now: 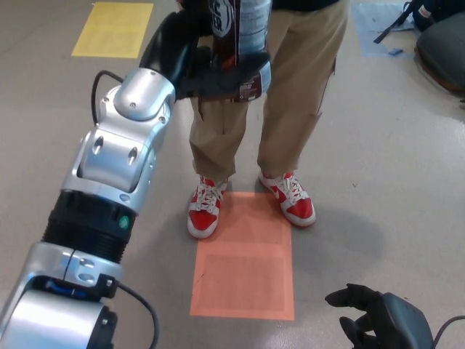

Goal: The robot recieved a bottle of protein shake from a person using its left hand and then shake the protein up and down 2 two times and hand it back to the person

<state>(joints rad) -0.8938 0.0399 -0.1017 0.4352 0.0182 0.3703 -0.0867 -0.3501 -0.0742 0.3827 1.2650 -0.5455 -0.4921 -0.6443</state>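
One bottle point(243, 29) upright, grasped in the left robot hand point(211, 69)
It stands directly before the person point(290, 87); the right robot hand point(374, 313) hangs low, empty, fingers apart

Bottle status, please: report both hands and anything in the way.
Left robot hand shut on bottle, held high. Right robot hand open, low. Person stands directly ahead on orange floor mat.
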